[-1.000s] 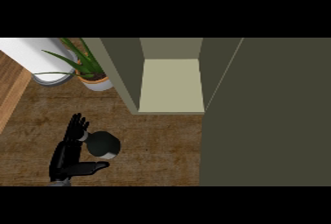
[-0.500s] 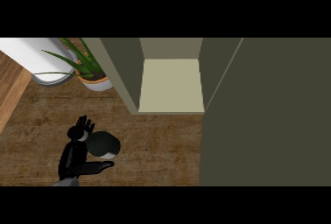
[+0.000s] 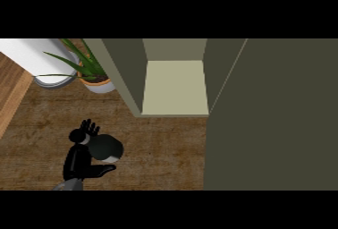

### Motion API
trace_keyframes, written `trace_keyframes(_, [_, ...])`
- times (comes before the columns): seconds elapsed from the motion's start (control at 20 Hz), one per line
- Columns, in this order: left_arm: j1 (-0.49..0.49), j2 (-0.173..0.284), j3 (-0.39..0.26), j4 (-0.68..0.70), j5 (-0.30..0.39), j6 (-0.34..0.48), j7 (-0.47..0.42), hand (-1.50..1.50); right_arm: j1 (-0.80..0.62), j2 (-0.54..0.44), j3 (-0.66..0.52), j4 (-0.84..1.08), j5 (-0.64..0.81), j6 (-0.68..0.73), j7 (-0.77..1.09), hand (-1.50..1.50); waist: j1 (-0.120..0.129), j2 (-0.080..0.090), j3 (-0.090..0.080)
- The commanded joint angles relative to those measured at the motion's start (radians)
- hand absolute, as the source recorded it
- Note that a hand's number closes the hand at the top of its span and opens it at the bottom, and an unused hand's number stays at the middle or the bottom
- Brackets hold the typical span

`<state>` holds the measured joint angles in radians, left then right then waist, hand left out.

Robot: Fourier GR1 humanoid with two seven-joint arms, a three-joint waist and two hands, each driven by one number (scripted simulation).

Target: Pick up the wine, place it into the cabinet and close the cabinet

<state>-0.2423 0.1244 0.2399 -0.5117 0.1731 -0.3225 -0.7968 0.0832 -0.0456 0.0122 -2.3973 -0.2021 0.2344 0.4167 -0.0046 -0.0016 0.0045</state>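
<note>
The wine bottle [image 3: 107, 147] stands on the wooden counter at the lower left, seen from above as a dark round shape with a pale patch at its lower side. My left hand [image 3: 76, 159] is against its left side, with the fingers [image 3: 86, 129] curled behind it and the thumb [image 3: 100, 170] hooked round its near side. The cabinet [image 3: 175, 87] is up and to the right, open, showing a pale shelf. Its dark door [image 3: 271, 116] stands swung out and fills the right of the view. My right hand does not show.
A potted green plant [image 3: 98, 80] and a white cylinder [image 3: 43, 62] stand at the back left, beside the cabinet's left wall [image 3: 122, 76]. A lighter wooden strip [image 3: 10, 96] runs along the far left edge.
My left hand has shifted slightly right and closed in on the bottle, with its fingers curling shorter and the thumb coming round. The bottle has barely moved.
</note>
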Motion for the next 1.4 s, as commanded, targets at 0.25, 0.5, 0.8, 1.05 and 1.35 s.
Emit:
trace_keyframes(0.25, [-0.034, 0.002, -0.009, 0.112, -0.007, -0.063, -0.093, 1.5, 0.046, 0.003, 0.003, -0.013, 0.01, 0.031, -0.036, -1.5, -0.004, 0.003, -0.005])
trace_keyframes(0.5, [-0.082, 0.024, 0.003, 0.149, 0.011, -0.074, -0.045, 1.5, -0.025, -0.005, -0.035, 0.069, -0.005, 0.021, -0.047, -1.5, -0.002, 0.004, -0.005])
trace_keyframes(0.8, [0.045, -0.002, -0.06, 0.108, -0.046, -0.073, -0.175, 1.5, 0.026, -0.021, -0.06, 0.034, -0.037, 0.051, -0.062, -1.5, 0.0, 0.002, -0.005])
trace_keyframes(1.05, [0.19, 0.001, -0.088, -0.012, -0.04, -0.079, -0.168, 1.5, -0.009, -0.004, -0.032, 0.045, 0.007, 0.015, -0.034, -1.5, 0.015, -0.001, -0.004])
trace_keyframes(1.35, [0.23, -0.024, -0.097, -0.154, 0.006, -0.069, -0.102, 1.5, -0.061, 0.0, -0.031, 0.072, 0.018, -0.008, -0.018, -1.5, 0.014, 0.0, -0.004])
